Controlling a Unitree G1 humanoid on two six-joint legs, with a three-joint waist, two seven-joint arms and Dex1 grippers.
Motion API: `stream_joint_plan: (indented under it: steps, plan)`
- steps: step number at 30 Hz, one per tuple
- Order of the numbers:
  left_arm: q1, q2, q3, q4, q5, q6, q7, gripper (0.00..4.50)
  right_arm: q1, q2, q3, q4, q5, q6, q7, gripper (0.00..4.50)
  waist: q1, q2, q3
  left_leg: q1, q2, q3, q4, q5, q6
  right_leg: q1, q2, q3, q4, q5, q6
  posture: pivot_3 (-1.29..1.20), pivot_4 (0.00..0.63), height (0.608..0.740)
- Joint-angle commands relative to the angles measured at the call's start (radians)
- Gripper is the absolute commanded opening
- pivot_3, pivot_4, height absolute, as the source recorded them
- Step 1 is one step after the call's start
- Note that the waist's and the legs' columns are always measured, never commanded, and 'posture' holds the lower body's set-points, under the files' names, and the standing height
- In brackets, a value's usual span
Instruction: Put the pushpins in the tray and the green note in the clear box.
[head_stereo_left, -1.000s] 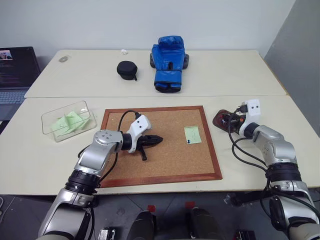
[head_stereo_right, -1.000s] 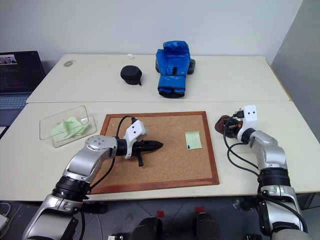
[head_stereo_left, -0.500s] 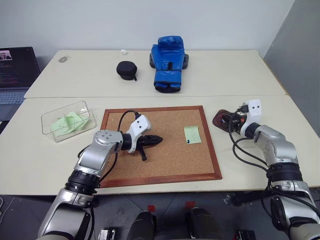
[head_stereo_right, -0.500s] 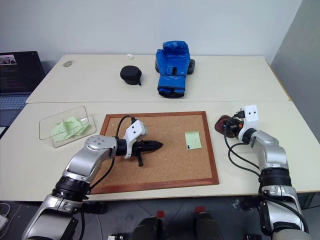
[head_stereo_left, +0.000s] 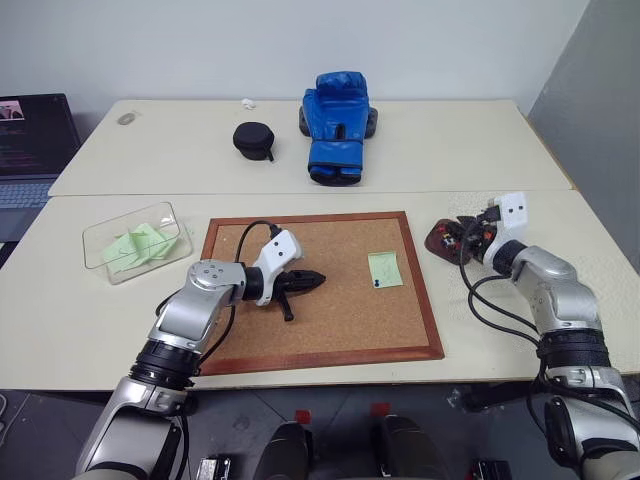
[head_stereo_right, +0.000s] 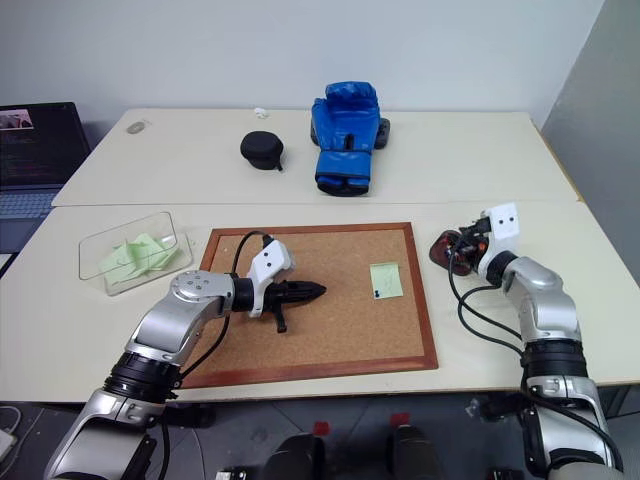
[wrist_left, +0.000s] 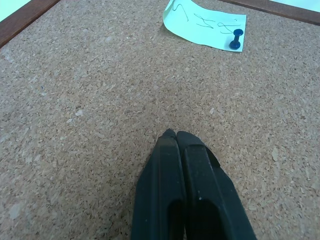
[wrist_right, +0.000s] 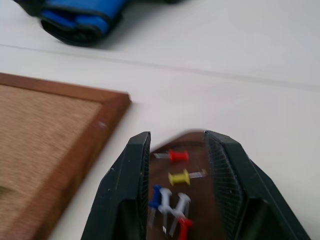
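The green note (head_stereo_left: 385, 268) lies on the cork board (head_stereo_left: 330, 320), held by a blue pushpin (wrist_left: 236, 39) at its corner. My left gripper (head_stereo_left: 318, 280) rests shut and empty on the board, a little to the left of the note (wrist_left: 205, 25). The dark brown tray (head_stereo_left: 434, 240) sits just off the board's right edge. In it lie several pushpins (wrist_right: 179, 176), red, yellow, blue and white. My right gripper (wrist_right: 175, 145) hovers open just above the tray, with nothing between its fingers. The clear box (head_stereo_left: 135, 242) stands at the left with pale green slips inside.
A blue boxing glove (head_stereo_left: 336, 112) and a black round case (head_stereo_left: 254, 139) lie on the far table. An open laptop (head_stereo_left: 30, 140) sits at the far left. A seam runs between the two tables behind the cork board.
My right gripper has lifted a little above the tray and turned slightly. The left arm has stayed still.
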Motion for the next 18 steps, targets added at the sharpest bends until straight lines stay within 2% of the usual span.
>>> stream_joint_plan:
  steps: [1, 4, 8, 11, 18]
  plan:
    - [0.000, 0.001, -0.007, -0.020, 0.002, -0.004, -0.002, 0.00, 0.066, -0.034, 0.049, -0.193, 0.085, 0.061, 0.156, 1.75, 0.000, 0.000, 0.000, 0.000, 0.000, 0.000, 0.000, 0.000, 0.000, 0.000, 0.000, 0.000, 0.000, 0.000, 0.000, 0.00, 0.150, 0.740]
    - [0.001, 0.002, -0.008, -0.024, 0.000, -0.002, -0.004, 0.00, 0.148, -0.062, 0.144, -0.329, 0.105, 0.090, 0.269, 1.75, 0.000, 0.000, 0.000, 0.000, 0.000, -0.001, 0.000, 0.000, 0.000, 0.000, 0.000, 0.000, 0.000, 0.000, 0.000, 0.00, 0.150, 0.740]
    - [-0.003, 0.003, -0.007, -0.023, -0.001, -0.001, -0.007, 0.00, 0.200, -0.063, 0.238, -0.396, 0.087, 0.080, 0.329, 1.75, -0.001, 0.000, 0.000, 0.000, 0.000, -0.001, 0.000, 0.000, 0.000, 0.000, 0.000, 0.000, 0.000, 0.000, 0.000, 0.00, 0.150, 0.740]
    - [-0.001, 0.006, -0.007, -0.028, -0.002, 0.002, -0.010, 0.00, 0.187, -0.033, 0.294, -0.350, 0.016, 0.012, 0.311, 1.75, -0.001, 0.000, 0.000, 0.000, 0.000, 0.000, 0.001, 0.000, 0.000, 0.000, 0.000, 0.000, 0.000, 0.000, 0.000, 0.00, 0.150, 0.740]
    - [-0.003, 0.010, -0.009, -0.036, 0.002, 0.003, -0.013, 0.00, 0.110, 0.024, 0.327, -0.171, -0.093, -0.133, 0.271, 1.75, 0.000, 0.000, 0.000, 0.000, 0.000, -0.001, 0.001, 0.000, 0.000, 0.000, 0.001, -0.001, 0.000, 0.000, 0.000, 0.00, 0.150, 0.740]
